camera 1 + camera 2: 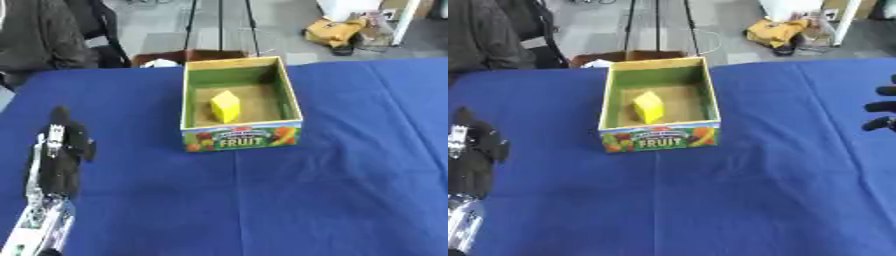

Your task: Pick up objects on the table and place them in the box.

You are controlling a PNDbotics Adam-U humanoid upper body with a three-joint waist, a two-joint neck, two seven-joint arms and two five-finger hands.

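An open cardboard box (241,137) with "FRUIT" printed on its front stands on the blue table, a little behind the middle. A yellow block (225,105) lies inside it on the brown floor, toward the left. My left hand (64,142) hovers over the cloth at the left edge, well left of the box, fingers relaxed and holding nothing. Of my right hand only some dark fingertips (880,106) show at the right edge of the right eye view, spread apart and away from the box.
The blue cloth (332,190) covers the whole table. Behind the far edge sit a brown carton (162,57), a dark chair with a jacket (44,35) at the left, and clutter on the floor (337,32).
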